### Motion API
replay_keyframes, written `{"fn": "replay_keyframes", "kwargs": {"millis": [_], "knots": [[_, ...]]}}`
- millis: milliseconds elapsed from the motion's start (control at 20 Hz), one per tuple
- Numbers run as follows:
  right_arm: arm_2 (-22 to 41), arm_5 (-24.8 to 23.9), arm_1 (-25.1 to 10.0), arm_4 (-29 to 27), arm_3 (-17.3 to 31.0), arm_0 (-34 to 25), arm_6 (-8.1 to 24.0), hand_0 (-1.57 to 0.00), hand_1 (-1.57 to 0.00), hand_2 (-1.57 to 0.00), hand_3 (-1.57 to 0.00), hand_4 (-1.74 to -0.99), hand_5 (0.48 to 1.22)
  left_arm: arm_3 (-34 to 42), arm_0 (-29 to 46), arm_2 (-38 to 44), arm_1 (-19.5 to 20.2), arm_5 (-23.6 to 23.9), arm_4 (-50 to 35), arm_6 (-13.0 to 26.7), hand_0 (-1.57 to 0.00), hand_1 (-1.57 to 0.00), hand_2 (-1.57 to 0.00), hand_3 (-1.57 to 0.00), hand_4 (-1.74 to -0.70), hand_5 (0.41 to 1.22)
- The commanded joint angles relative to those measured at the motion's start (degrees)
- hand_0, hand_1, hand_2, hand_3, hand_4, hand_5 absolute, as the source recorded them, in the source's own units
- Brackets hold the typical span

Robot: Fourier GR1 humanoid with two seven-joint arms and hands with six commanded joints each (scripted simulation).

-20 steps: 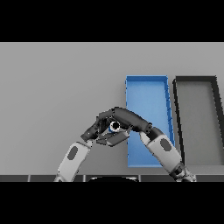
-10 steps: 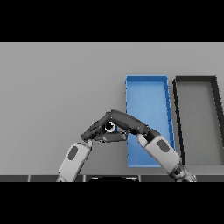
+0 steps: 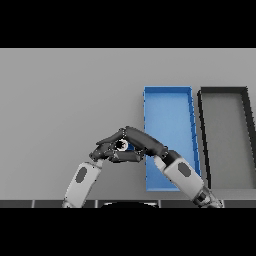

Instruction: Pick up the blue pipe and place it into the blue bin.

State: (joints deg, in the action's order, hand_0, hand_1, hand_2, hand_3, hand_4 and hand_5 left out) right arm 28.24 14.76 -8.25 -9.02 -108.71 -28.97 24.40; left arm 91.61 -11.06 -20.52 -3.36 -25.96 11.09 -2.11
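- Broadly, the grey worktop (image 3: 65, 100) fills the view and carries two long bins side by side toward 3 o'clock.
- The black bin (image 3: 204, 145) lies farthest toward 3 o'clock, just beside the blue bin (image 3: 167, 115), their long walls close to one another.
- The right arm comes in from about 5 o'clock and crosses over the near corner of the blue bin; the left arm comes in from about 7 o'clock.
- The right robot hand (image 3: 145, 141) and the left robot hand (image 3: 107, 150) meet just off the blue bin's 9 o'clock wall, over bare worktop.
- The blue pipe (image 3: 123, 145) sits between the two robot hands, outside the blue bin; only its round end and a bit of blue show.
- The right robot hand's fingers curl over the pipe from above, gripping it; the left robot hand's fingers are at its left side.
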Motion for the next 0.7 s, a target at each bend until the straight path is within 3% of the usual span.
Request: {"fn": "replay_keyframes", "kwargs": {"millis": [0, 50, 200, 300, 400, 550, 650], "knots": [[0.2, -0.4, 0.4, 0.2, 0.1, -0.2, 1.4, -1.56, -1.56, -1.56, -1.56, -1.738, 1.211, 0.1, 0.3, -0.3, 0.0, -0.8, 0.9, 0.4, -0.6, -0.55, -0.53, -0.48, -1.21, 1.221], [0.1, -0.6, 0.5, 0.0, -0.2, -0.4, 2.1, -1.57, -1.57, -1.57, -1.56, -1.738, 1.213, 0.6, 0.9, -0.3, 0.4, -1.3, 2.0, -0.8, -0.48, -0.44, -0.42, -0.38, -1.14, 1.132], [0.3, -1.0, 0.2, 1.3, -0.4, -0.4, 0.8, -1.57, -1.57, -1.57, -1.57, -1.74, 1.217, 0.9, 0.6, 0.7, -0.7, -0.8, 1.7, 3.8, -0.24, -0.22, -0.22, -0.19, -1.02, 0.848], [0.0, -1.0, 0.5, 1.3, 0.4, -0.8, 0.6, -1.57, -1.57, -1.57, -1.57, -1.74, 1.218, 0.7, 0.6, 1.1, -1.3, -0.4, 1.1, 5.1, -0.16, -0.14, -0.14, -0.12, -0.98, 0.704], [-0.1, -0.9, 0.1, 1.1, 0.1, -0.5, -0.2, -1.57, -1.57, -1.57, -1.57, -1.74, 1.219, 0.5, 0.9, 1.7, -1.5, -0.8, 0.0, 7.0, -0.1, -0.09, -0.09, -0.08, -0.97, 0.603], [-0.1, -1.3, 0.9, 0.1, 0.1, 0.1, -0.4, -1.57, -1.57, -1.57, -1.57, -1.741, 1.22, 0.6, 1.5, 1.0, -1.3, 0.0, 1.5, 6.2, -0.05, -0.05, -0.04, -0.04, -0.95, 0.513], [-1.9, -2.1, 2.2, -4.7, -0.8, -0.7, 1.8, -1.57, -1.57, -1.57, -1.57, -1.741, 1.22, 0.0, 1.8, 0.5, -1.1, 0.5, 2.7, 5.8, -0.03, -0.03, -0.03, -0.03, -0.93, 0.484]]}}
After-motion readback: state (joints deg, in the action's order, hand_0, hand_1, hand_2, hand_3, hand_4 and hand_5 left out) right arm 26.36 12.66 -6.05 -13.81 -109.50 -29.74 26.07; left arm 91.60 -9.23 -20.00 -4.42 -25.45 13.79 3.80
